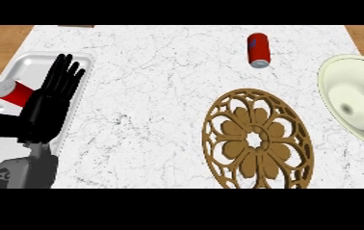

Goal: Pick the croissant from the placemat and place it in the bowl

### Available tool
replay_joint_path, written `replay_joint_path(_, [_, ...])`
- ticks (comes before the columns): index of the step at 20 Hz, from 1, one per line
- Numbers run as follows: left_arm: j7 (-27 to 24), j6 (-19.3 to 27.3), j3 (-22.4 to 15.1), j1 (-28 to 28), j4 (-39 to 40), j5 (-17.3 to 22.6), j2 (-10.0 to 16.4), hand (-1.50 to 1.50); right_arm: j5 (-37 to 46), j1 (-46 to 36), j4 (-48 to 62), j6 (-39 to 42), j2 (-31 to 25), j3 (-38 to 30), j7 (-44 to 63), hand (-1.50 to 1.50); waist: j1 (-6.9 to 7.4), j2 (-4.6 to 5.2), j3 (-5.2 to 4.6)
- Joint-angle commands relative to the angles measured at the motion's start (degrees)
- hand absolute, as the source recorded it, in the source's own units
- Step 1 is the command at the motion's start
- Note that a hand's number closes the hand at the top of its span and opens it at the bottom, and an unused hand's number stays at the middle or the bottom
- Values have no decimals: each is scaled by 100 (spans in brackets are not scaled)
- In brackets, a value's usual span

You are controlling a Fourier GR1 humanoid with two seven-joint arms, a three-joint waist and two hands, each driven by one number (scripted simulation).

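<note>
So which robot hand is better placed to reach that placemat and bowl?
Probably the right, though it is out of view: placemat and bowl lie to the right, while the left robot hand rests open far left, above the tray.

Counter [156, 80] bears placemat [238, 149], can [259, 50], bowl [335, 80], seemingly a tray [28, 58].

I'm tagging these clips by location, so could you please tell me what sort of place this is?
Most likely a kitchen counter: a white marbled top with a round brown placemat, a pale bowl at the right edge and a red can.
</note>
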Motion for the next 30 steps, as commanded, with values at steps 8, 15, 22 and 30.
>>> replay_joint_path(8, [-108, -30, -150, 148, -221, -124, -93, 0, 556, -1195, 2681, 538, 291, 384, -413, -150, 155, 60, 15])
replay_joint_path(15, [234, -156, 124, -33, -231, 150, 200, 0, -434, -1606, 3155, 563, 368, -651, -1407, -150, 77, 38, 23])
replay_joint_path(22, [84, 99, 7, -173, 67, -48, -84, 0, -1596, -1941, 3798, 1243, -229, -1884, -1110, -150, -36, 56, 19])
replay_joint_path(30, [247, 62, 34, -73, -236, -3, 22, 0, -1816, -1360, 4154, 1610, -1318, -2241, -1157, -150, -2, 69, 33])
